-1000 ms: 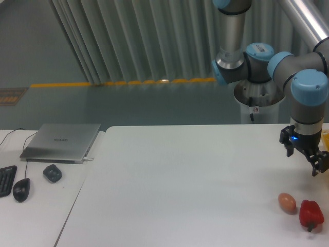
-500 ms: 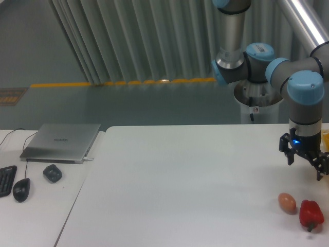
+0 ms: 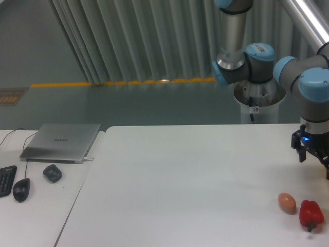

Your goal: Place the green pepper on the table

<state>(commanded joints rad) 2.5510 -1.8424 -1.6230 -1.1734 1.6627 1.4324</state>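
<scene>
The green pepper does not show anywhere in this view. The white table [image 3: 180, 180] fills the middle and right of the picture. My gripper [image 3: 315, 163] hangs at the far right edge, high above the tabletop and partly cut off by the frame. Its fingers [image 3: 303, 155] stand spread and open, with nothing between them. It sits above and slightly behind the red pepper.
A brown egg [image 3: 287, 203] and a red bell pepper [image 3: 311, 214] lie side by side at the table's front right. On the smaller desk at left are a laptop [image 3: 61, 141], a mouse [image 3: 21, 190], a dark gadget [image 3: 52, 173] and a keyboard [image 3: 5, 180].
The arm has swung to the right, carrying the gripper toward the frame's edge so that part of it is now cut off. The egg and red pepper have not moved.
</scene>
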